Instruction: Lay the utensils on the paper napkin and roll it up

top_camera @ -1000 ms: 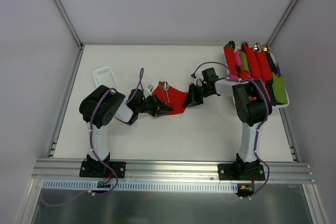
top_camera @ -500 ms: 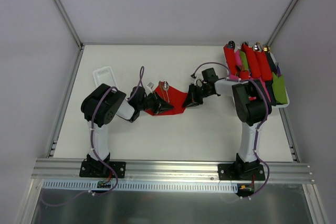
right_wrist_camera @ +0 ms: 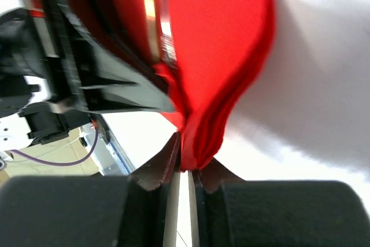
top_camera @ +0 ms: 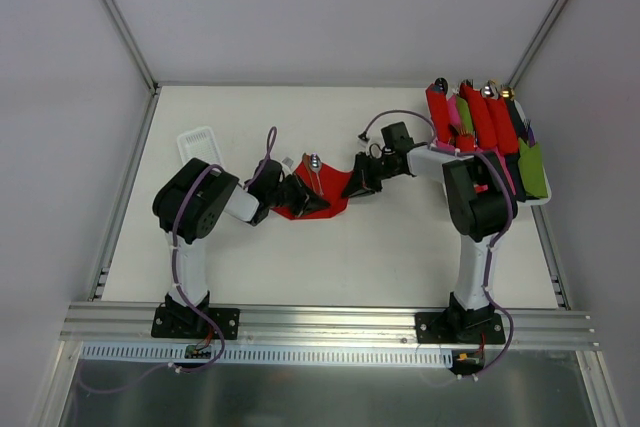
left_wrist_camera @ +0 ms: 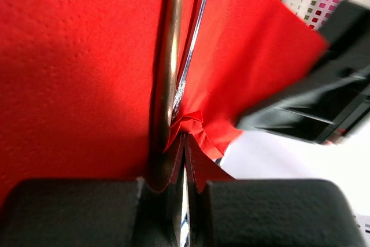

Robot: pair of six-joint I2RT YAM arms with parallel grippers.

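The red paper napkin [top_camera: 322, 194] lies mid-table between both grippers, its right side lifted and folded inward. The utensils [top_camera: 316, 175] rest on it, and a shiny spoon head [top_camera: 314, 160] pokes past its far edge. My left gripper [top_camera: 303, 199] is shut on the napkin's near left corner [left_wrist_camera: 193, 134], right beside the metal handles [left_wrist_camera: 169, 67]. My right gripper [top_camera: 357, 185] is shut on the doubled-over right edge [right_wrist_camera: 202, 137], which bulges up from the jaws. The handles [right_wrist_camera: 155, 10] show behind that fold. Each wrist view shows the other gripper close by.
A white tray [top_camera: 541, 197] at the back right holds several rolled red, pink and green bundles [top_camera: 480, 122] with metal tips. A small white perforated basket [top_camera: 198, 144] sits at the back left. Frame posts and walls ring the table.
My right gripper has moved left with the napkin's right edge, folding it toward the utensils. My left gripper has edged right and closed tighter on its corner.
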